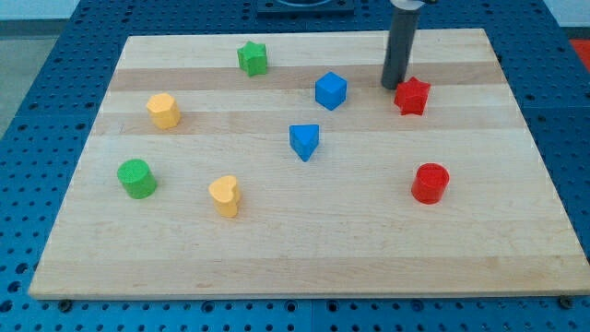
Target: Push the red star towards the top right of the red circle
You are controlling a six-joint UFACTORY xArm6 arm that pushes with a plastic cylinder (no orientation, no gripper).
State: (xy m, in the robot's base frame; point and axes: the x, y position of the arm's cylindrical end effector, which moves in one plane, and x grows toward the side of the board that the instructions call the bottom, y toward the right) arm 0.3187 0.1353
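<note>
Where pale wooden board [304, 258] overlies blue pegboard [37, 55], my tip [390, 87] touches red star [412, 96].

No text, label, brand, number or sign can be read anywhere: none is carried by the table [304, 249] or by the coloured blocks.

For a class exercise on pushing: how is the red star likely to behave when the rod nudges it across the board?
The red star sits low and flat on the smooth wooden board, so it will probably slide, not tip or roll. Its points may make it rotate, since my tip sits off-centre, at its upper left edge. It looks rigid and likely light.
</note>
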